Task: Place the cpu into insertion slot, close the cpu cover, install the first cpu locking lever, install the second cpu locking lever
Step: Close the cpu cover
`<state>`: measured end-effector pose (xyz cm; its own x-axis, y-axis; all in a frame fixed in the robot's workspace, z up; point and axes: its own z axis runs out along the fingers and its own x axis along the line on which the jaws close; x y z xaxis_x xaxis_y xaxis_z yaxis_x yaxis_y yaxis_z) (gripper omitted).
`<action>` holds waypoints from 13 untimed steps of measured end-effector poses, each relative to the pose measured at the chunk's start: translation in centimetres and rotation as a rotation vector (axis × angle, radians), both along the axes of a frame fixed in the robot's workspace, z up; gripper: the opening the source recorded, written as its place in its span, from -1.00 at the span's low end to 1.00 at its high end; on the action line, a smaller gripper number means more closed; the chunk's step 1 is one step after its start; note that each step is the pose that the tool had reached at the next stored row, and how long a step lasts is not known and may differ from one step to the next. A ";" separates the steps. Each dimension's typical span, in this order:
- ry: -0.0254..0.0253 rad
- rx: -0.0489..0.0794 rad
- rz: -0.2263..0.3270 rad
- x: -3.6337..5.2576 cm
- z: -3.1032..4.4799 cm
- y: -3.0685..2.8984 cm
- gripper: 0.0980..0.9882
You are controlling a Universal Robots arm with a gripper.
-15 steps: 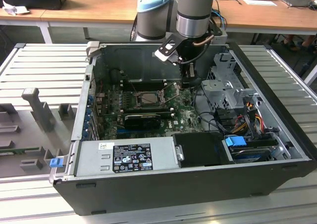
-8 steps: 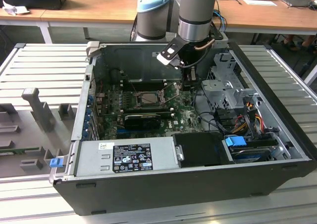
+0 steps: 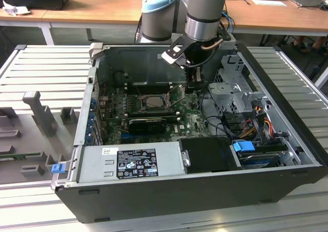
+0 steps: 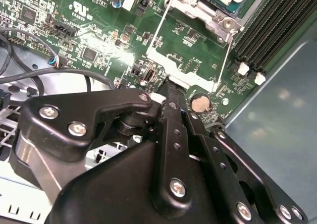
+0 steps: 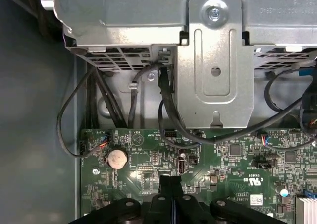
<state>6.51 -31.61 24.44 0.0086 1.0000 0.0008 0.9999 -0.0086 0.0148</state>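
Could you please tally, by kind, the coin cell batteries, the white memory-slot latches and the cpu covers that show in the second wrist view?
coin cell battery: 1
white memory-slot latches: 2
cpu cover: 1
Total: 4

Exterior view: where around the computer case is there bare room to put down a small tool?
Free: the ribbed table at the exterior view's right of the computer case. Crowded: grey fixtures stand at the exterior view's left, and inside the case, cables and the drive cage sit close beside the end effector.
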 end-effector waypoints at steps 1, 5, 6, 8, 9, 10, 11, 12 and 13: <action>0.0001 0.000 0.000 -0.04 0.01 -0.01 -0.98; 0.0002 0.000 0.000 -0.31 0.01 -0.01 -0.98; 0.0002 0.000 0.000 -0.33 0.01 -0.01 -0.98; 0.0002 0.000 0.000 -0.40 0.01 -0.01 -0.98; 0.0002 0.000 0.000 -0.44 0.01 -0.01 -0.98; 0.0001 0.000 0.000 -0.48 0.01 -0.01 -0.98; 0.0001 0.000 0.000 -0.55 0.01 -0.01 -0.98; 0.0001 0.000 0.000 -0.59 0.01 -0.01 -0.98; 0.0001 0.000 0.000 -0.65 0.01 -0.01 -0.98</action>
